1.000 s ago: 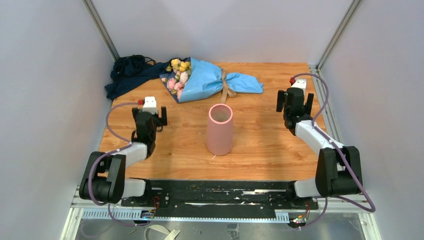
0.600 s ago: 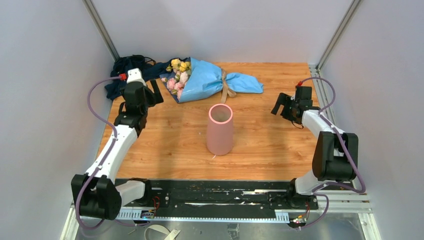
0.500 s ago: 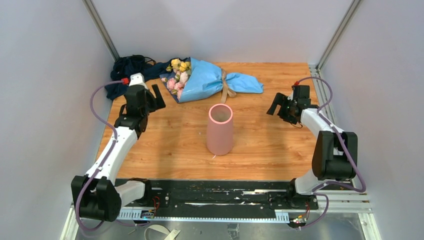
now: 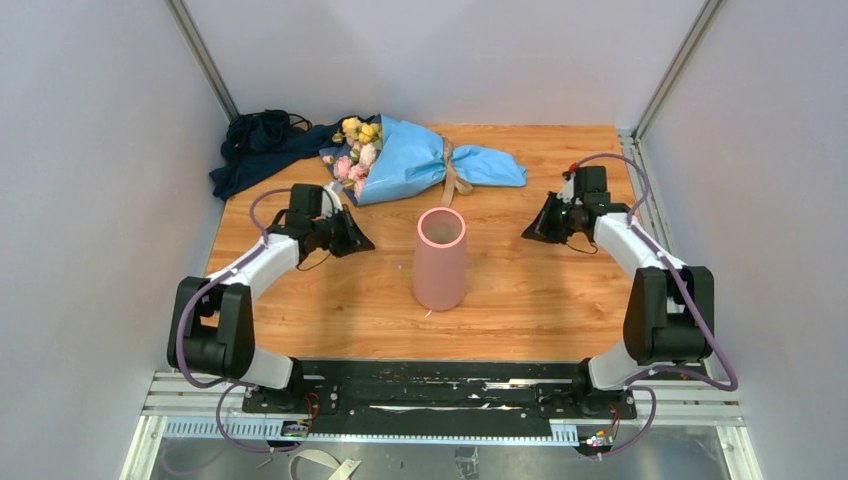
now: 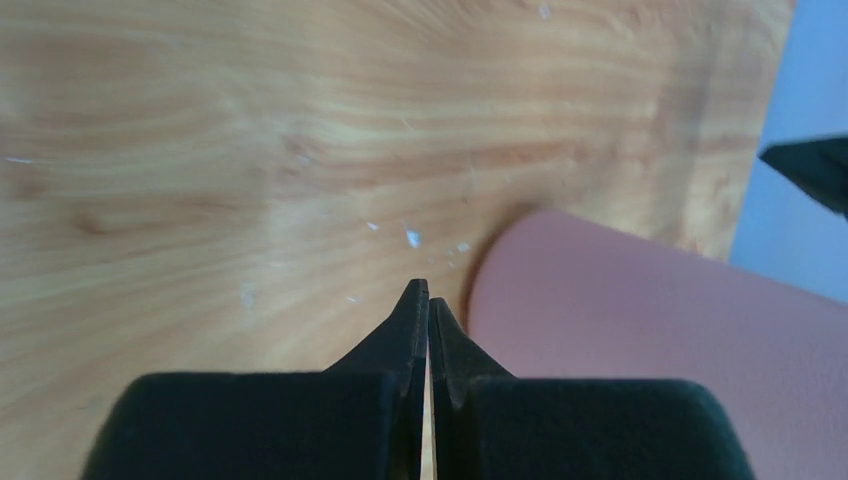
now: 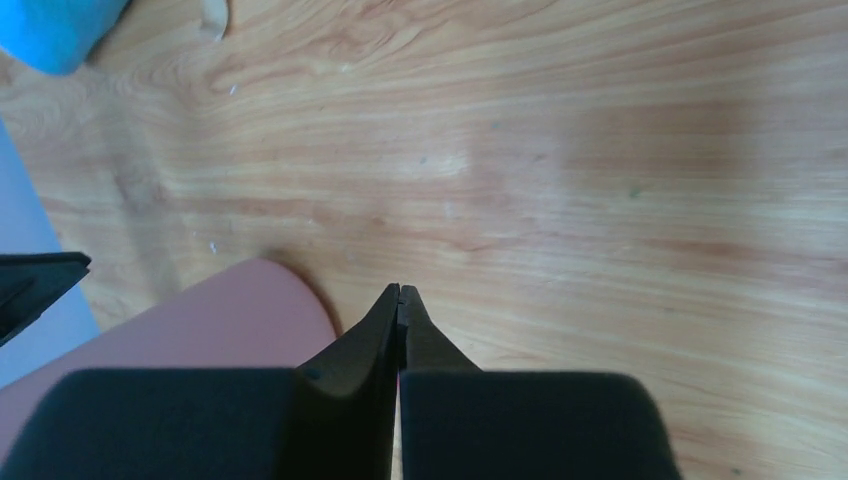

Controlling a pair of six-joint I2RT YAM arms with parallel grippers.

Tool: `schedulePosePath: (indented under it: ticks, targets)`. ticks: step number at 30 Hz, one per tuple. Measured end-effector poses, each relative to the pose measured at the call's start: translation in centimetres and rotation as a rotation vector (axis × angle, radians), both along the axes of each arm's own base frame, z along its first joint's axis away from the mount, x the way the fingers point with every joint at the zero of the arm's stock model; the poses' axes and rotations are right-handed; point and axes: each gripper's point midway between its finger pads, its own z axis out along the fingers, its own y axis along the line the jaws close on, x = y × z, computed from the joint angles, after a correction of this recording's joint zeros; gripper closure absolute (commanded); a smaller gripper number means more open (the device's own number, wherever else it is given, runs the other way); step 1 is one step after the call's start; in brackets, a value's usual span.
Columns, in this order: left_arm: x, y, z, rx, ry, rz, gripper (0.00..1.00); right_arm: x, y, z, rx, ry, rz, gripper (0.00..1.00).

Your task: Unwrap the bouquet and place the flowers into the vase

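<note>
At the middle of the wooden surface (image 4: 330, 290) the vase (image 4: 440, 262) stands upright and empty, between the two arms, a position either arm should reach equally. Behind it, near the back wall, the bouquet (image 4: 400, 165) lies on its side. The blue paper (image 4: 490, 166) is closed round the stems, and the tan ribbon (image 4: 452, 178) is tied at the waist. The flowers (image 4: 355, 148) show only at the open left end of the wrap. A dark cloth heap (image 4: 255, 145) occupies the rear left corner, and whether it touches the blooms cannot be told.

Left hand (image 4: 362, 246): fingers pressed tip to tip, nothing held. It sits low, pointed at the vase from the left and apart from it.

Right hand (image 4: 526, 236): likewise pinched together and empty, pointed at the vase from the right and apart from it.

Both wrist views confirm meeting tips over bare wood, with the vase flank ahead.

Assessment: unwrapping has not begun. Neither hand is near the bouquet, and both must open before any grasp. The ribbon, lying exposed on the front side, is the likely first target. The thin stems call for a gentle pull.
</note>
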Motion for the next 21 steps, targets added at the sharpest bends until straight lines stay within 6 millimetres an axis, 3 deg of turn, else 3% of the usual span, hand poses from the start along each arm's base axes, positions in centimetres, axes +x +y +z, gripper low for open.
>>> schedulePosePath:
  ticks: [5,9,16,21]
  targets:
    - [-3.2,-4.9,0.0,-0.036,0.039,-0.2,1.0,-2.1,4.8,-0.2,0.016,0.027,0.144,1.0]
    - [-5.5,-7.1,-0.2,-0.026,0.058,-0.297,1.0,-3.7,7.4,-0.5,0.037,0.049,0.231,1.0]
    - [-8.8,-6.7,-2.0,-0.032,0.106,-0.328,1.0,-5.6,8.0,-1.7,0.079,0.105,0.269,1.0]
    - [-11.7,-7.9,-3.4,-0.034,0.148,-0.408,1.0,-6.8,8.2,-2.2,0.088,0.124,0.288,1.0]
